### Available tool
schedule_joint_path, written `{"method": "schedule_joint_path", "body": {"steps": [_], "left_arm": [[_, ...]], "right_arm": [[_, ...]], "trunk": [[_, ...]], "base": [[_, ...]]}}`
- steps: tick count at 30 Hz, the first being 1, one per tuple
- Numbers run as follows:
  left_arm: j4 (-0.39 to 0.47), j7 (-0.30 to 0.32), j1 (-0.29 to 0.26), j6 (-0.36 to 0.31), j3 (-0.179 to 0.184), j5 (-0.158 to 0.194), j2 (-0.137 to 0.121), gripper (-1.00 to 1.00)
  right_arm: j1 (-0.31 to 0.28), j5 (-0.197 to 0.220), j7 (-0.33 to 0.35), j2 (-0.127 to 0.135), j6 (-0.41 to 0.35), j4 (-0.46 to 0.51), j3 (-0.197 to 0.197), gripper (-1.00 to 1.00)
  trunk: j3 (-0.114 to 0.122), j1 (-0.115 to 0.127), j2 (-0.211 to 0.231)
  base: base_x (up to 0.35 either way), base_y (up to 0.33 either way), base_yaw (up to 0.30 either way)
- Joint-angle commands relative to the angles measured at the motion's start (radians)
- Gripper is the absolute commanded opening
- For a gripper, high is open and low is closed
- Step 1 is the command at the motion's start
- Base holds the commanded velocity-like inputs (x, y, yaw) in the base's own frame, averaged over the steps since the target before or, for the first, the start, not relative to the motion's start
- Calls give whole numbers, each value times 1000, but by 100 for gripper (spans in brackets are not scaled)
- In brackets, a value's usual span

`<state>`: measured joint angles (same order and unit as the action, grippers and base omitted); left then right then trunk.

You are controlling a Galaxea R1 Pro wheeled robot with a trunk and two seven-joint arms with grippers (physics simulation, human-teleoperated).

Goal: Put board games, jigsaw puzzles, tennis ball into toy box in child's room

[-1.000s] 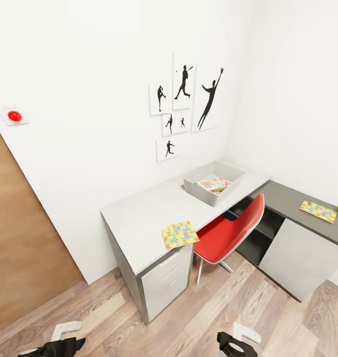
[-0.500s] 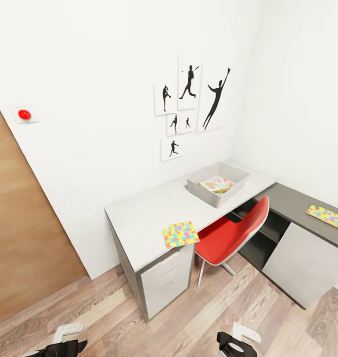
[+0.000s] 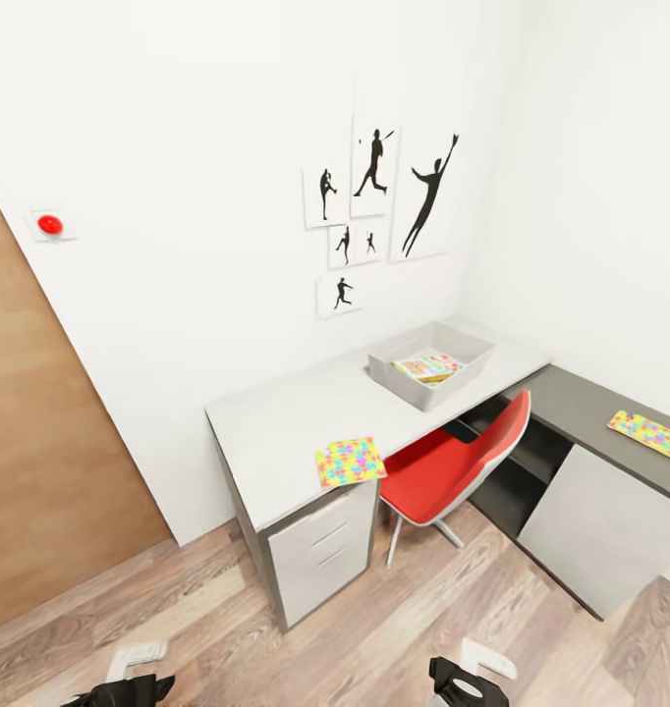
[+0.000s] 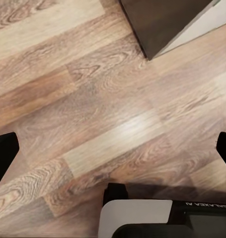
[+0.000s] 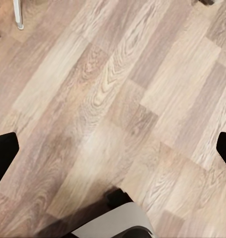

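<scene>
I see the L-shaped desk [image 3: 286, 432] ahead. The toy box [image 3: 430, 363] rests on its pale top near the corner, holding a board game [image 3: 425, 368]. One jigsaw puzzle [image 3: 350, 462] lies at the front edge, another [image 3: 648, 433] on the dark section. Left hand [image 4: 113, 148] and right hand [image 5: 113, 148] spread apart above the floor [image 3: 423, 619].

counter [image 3: 286, 432]: pale grey, darker grey side section
tray [image 3: 399, 377]: light grey
puzzles [image 3: 349, 462]: yellow, pink, blue, green interlocking pattern
chair [image 3: 453, 462]: red
floor [image 3: 423, 609]: brown wood planks
pictures [image 3: 374, 177]: black silhouettes on white
door [image 3: 40, 442]: tan wood
</scene>
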<state>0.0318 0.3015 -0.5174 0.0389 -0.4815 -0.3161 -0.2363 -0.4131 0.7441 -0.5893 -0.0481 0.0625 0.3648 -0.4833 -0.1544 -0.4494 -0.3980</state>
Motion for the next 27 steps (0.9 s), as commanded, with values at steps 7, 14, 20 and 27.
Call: {"method": "schedule_joint_path", "body": {"steps": [7,14,20,27], "left_arm": [[-1,2,-1,4,-8,-11,1,100],[-1,2,-1,4,-8,-12,3,100],[-1,2,-1,4,-8,-12,3,100],[-1,2,0,4,-8,-13,8,100]], "right_arm": [[-1,11,-4,1,6,0,-8,100],[-1,11,-4,1,6,0,-8,100],[-1,9,-4,1,6,0,-9,100],[-1,9,-4,0,6,0,-9,100]], "trunk": [[-2,-1,-2],[-2,-1,-2],[-2,-1,-2],[-2,-1,-2]], "base": [[-1,-95,190],[0,-231,31],[0,-125,108],[0,-184,254]]}}
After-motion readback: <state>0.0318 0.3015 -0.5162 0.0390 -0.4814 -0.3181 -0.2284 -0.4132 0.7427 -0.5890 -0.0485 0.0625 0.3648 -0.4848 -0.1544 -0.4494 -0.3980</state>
